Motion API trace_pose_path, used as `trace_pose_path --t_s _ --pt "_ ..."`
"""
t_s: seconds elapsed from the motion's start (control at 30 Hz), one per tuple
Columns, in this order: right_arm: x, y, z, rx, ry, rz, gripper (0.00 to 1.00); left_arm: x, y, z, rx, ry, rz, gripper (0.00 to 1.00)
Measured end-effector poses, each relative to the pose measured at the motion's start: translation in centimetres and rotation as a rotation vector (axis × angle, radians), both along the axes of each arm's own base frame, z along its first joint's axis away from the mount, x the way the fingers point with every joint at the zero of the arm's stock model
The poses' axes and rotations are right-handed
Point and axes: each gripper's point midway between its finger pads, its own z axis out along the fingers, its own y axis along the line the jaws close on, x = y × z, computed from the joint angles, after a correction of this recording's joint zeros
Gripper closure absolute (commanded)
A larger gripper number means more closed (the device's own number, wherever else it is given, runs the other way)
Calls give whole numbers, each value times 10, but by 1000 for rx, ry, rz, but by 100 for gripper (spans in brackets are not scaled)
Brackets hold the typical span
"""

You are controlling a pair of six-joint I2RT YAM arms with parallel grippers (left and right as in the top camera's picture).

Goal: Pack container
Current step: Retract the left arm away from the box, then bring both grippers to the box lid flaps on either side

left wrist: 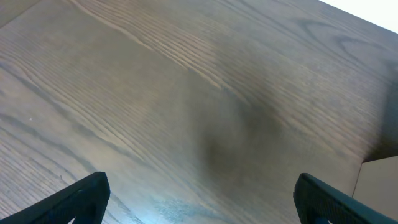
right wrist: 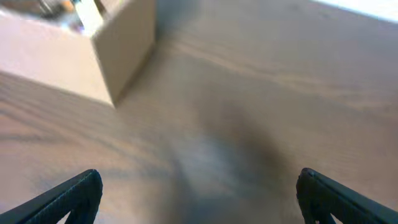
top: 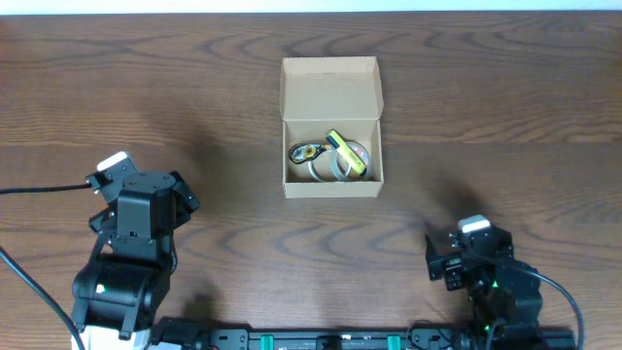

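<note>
Overhead shows the small tan cardboard box (top: 332,189) filled, far flap (top: 328,89) open; both jaws released, empty. Probably 1 braces, 1 folds the flap.

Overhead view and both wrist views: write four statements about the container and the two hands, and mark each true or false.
1. The container has its flap lid open. True.
2. The left hand grips a tape roll. False: it is open and empty, with only bare table under it.
3. A yellow item lies inside the container. True.
4. The right hand is shut on the container's wall. False: it is open and apart from the container, which stands ahead of it to the left in its wrist view.
</note>
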Motion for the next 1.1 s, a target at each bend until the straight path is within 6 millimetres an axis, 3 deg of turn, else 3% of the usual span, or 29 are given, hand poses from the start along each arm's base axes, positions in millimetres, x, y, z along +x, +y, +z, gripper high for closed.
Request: trace_pose_path --t_s 0.13,0.33,0.47,0.77,0.83,0.87,0.93,1.1 --pt "6 15 20 54 -82 72 1 2 -1 1 -4 -8 -3 4" --pt "4 31 13 149 23 126 1 -3 -5 -15 3 142 -25 4" --pt "12 37 22 178 154 137 1 19 -14 -4 4 228 -59 4" --pt "88 66 103 257 257 232 1 88 -49 21 -94 139 -170 4" --pt "109 71 114 271 233 250 4 98 -57 25 -125 101 -201 4" --pt "117 72 117 275 220 254 16 102 -60 28 -133 81 -210 0" --pt "131 72 118 273 196 250 31 109 -64 34 -146 41 -224 24" --pt "161 60 103 257 188 152 67 130 -66 48 -168 -56 -218 67"
